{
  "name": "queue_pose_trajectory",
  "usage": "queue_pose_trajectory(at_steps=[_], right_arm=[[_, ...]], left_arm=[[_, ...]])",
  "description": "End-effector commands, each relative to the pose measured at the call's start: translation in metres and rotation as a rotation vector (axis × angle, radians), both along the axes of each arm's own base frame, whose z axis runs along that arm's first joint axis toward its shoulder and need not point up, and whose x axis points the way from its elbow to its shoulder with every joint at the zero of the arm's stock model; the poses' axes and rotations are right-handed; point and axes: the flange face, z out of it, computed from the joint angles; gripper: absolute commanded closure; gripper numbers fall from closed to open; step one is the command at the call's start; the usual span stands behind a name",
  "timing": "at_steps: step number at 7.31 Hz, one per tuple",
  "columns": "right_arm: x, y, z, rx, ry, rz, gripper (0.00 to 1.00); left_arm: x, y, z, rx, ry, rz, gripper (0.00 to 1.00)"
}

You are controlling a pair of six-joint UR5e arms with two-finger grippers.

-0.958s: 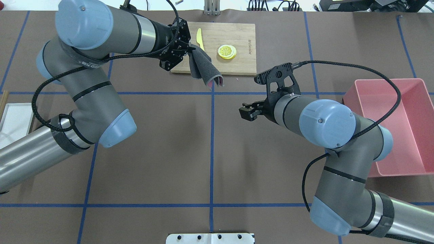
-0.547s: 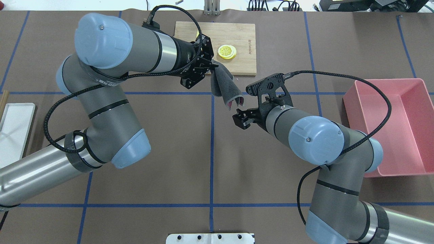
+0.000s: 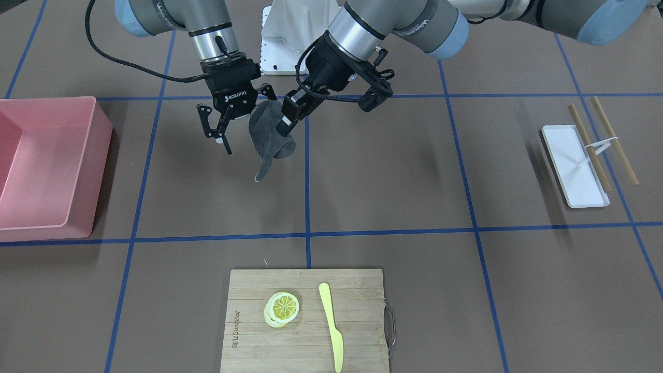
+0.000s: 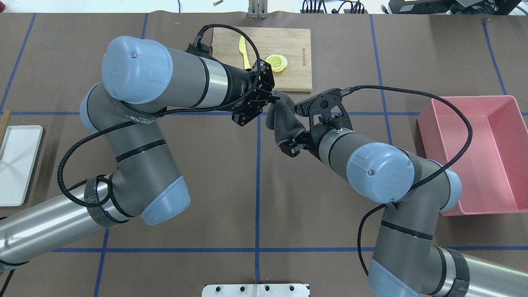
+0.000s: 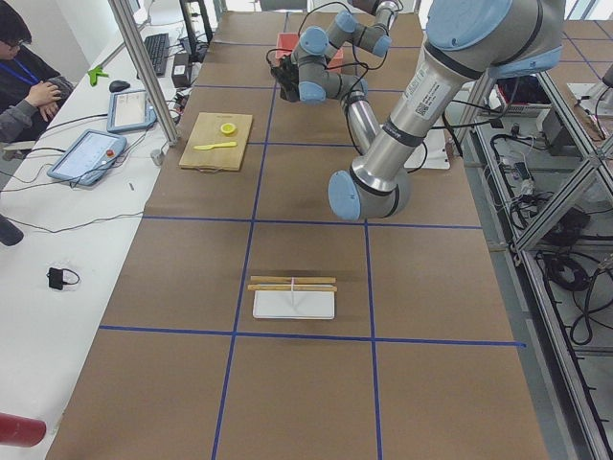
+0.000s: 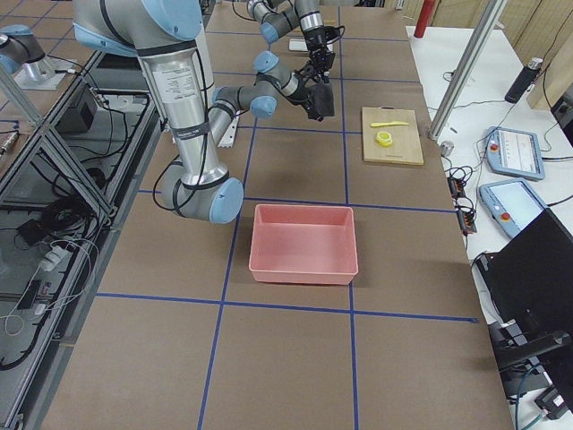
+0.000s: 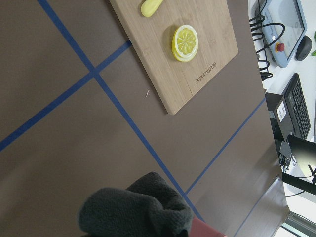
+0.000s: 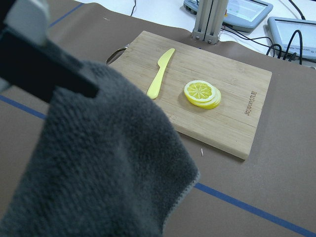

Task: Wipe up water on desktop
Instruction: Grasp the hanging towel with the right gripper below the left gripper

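Left claw (image 3: 286, 124) pinches the upper edge of a grey cloth (image 3: 267, 132), which hangs down in soft folds. Right claw (image 3: 241, 135) stands just beside the cloth with its fingers spread wide. Under both claws lies the surface (image 3: 388, 181), flat, matte and brown, divided into big rectangles by thin blue tape lines. The cloth looks thick and fluffy, like terry. Beyond the claws, away from the robot, a rectangular bamboo board (image 3: 305, 321) lies flat.
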Motion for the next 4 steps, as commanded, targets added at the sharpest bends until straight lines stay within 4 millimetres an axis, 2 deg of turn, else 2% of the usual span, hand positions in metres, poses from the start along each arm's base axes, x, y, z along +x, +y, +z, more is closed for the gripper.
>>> queue_pose_trajectory(at_steps=[1,2,4], right_arm=[[-0.0012,0.0010,-0.0003,0.010,0.008,0.005,0.33],[-0.0013,0.0028,-0.0008,0.012,0.005,0.002,0.36],[-0.0014,0.0038,-0.0014,0.012,0.004,0.000,0.52]], left_arm=[[-0.0036,0.0046,-0.0054,0.007,0.013,0.003,1.00],[-0.0082,0.0077,-0.0090,0.014,0.023,0.003,1.00],[-0.0096,0.0077,-0.0082,0.014,0.023,0.003,1.00]])
